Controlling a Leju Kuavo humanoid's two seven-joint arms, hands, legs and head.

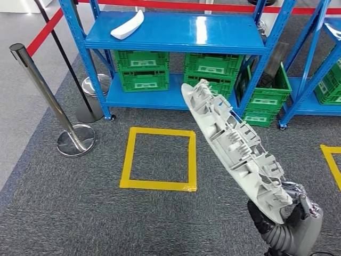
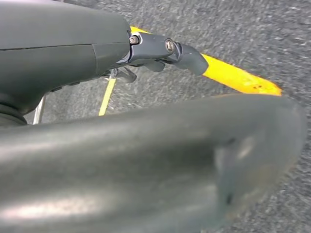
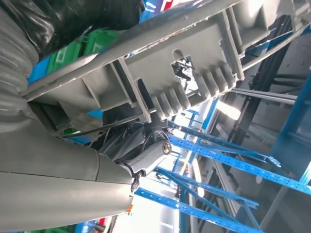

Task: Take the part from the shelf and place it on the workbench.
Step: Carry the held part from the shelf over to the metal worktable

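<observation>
You are standing on grey carpet (image 1: 80, 213), with a paler grey floor strip (image 1: 16, 106) running along its left edge. A square outlined in yellow tape (image 1: 159, 158) lies on the carpet directly ahead, and the corner of a second yellow outline (image 1: 332, 160) shows at the right edge of the head view.

Beyond the square stands a blue shelf (image 1: 177, 32). Its upper deck carries a white part (image 1: 128, 25) lying near the left end. Its lower deck holds green crates (image 1: 141, 69) side by side, and two more green crates stand stacked at the right upright. A second blue rack (image 1: 314, 58) stands to the right with another green crate on it.

At left, a chrome barrier post (image 1: 44, 90) leans over its round base, well apart from the tape square, with a red belt (image 1: 44, 29) running off behind it and a second round base near the shelf's left leg.

Your right hand (image 1: 295, 213) is clamped on the near end of the long grey ribbed part (image 1: 235, 144), which angles up and away over the carpet, its far tip in front of the shelf's lower deck. The right wrist view shows the part (image 3: 176, 63) pressed against the hand (image 3: 143, 155).

Your left hand (image 2: 161, 48) hangs above the carpet near yellow tape; its fingers extend with nothing visible in them, but you cannot tell its state for certain.
</observation>
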